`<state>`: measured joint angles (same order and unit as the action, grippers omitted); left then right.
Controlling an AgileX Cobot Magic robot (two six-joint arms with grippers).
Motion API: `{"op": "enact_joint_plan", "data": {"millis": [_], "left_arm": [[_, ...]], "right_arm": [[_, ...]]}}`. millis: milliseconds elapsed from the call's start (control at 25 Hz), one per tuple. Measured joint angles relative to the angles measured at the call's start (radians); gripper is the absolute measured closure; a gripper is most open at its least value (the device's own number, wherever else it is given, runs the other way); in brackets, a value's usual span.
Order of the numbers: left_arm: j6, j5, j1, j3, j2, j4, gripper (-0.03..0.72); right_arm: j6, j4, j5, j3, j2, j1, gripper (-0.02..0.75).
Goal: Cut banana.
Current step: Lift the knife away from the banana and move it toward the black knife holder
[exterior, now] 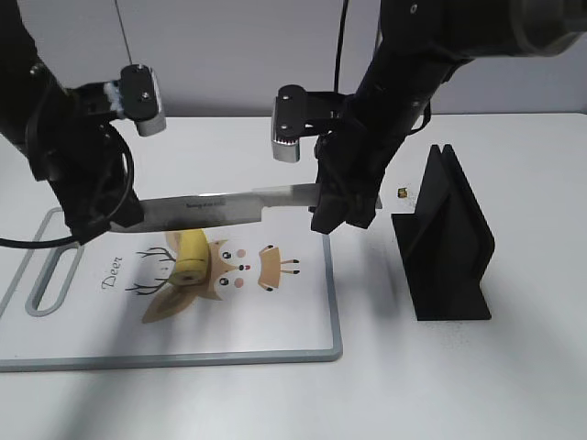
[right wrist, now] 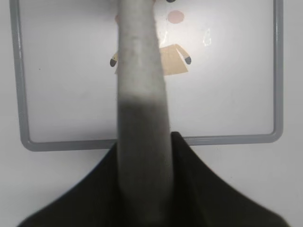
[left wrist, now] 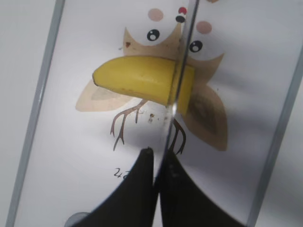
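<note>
A yellow banana piece [exterior: 192,256] lies on the white cutting board [exterior: 275,321], over a deer drawing. A long knife [exterior: 220,207] hangs level just above it. My right gripper [exterior: 344,206] is shut on the knife's grey handle [right wrist: 141,109]. My left gripper [exterior: 103,215] is shut on the blade's tip end. In the left wrist view the blade's edge [left wrist: 182,61] crosses the banana [left wrist: 137,85] near its cut right end, and my left gripper's fingers [left wrist: 158,158] pinch the blade.
A black knife stand [exterior: 447,240] stands on the table to the right of the board. A small yellowish object [exterior: 403,192] lies behind it. The board has a grey rim [right wrist: 151,140] and a handle slot [exterior: 50,275] at its left.
</note>
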<state>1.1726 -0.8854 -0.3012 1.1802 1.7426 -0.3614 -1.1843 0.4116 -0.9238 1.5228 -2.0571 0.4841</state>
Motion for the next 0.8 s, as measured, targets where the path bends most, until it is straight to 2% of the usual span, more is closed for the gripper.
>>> {"op": "enact_joint_plan", "data": {"millis": [80, 160, 280, 360, 440, 600, 680, 800], "left_arm": [[-0.016, 0.002, 0.0, 0.0, -0.03, -0.012, 0.598], [-0.025, 0.004, 0.001, 0.0, -0.07, -0.016, 0.475], [-0.031, -0.007, 0.002, 0.0, -0.134, -0.018, 0.246], [-0.032, -0.007, 0.002, 0.0, -0.182, -0.017, 0.155], [-0.032, 0.001, 0.003, 0.0, -0.234, -0.008, 0.117], [-0.098, 0.046, 0.007, 0.0, -0.336, 0.032, 0.102], [-0.178, 0.073, 0.017, 0.0, -0.384, 0.064, 0.102], [-0.382, 0.088, 0.064, 0.0, -0.444, 0.123, 0.102]], "right_arm": [[0.007, -0.007, -0.018, 0.0, 0.021, 0.0, 0.558], [0.017, -0.017, -0.029, 0.0, 0.035, 0.0, 0.566], [0.043, -0.027, -0.026, 0.0, 0.051, -0.001, 0.572], [0.048, -0.039, -0.026, 0.0, 0.06, -0.002, 0.572], [0.052, -0.043, -0.026, -0.001, 0.069, -0.006, 0.572], [0.053, -0.045, -0.032, -0.001, 0.104, -0.006, 0.572], [0.053, -0.045, -0.045, -0.001, 0.128, -0.006, 0.572], [0.063, -0.045, -0.085, -0.001, 0.176, -0.006, 0.572]]}}
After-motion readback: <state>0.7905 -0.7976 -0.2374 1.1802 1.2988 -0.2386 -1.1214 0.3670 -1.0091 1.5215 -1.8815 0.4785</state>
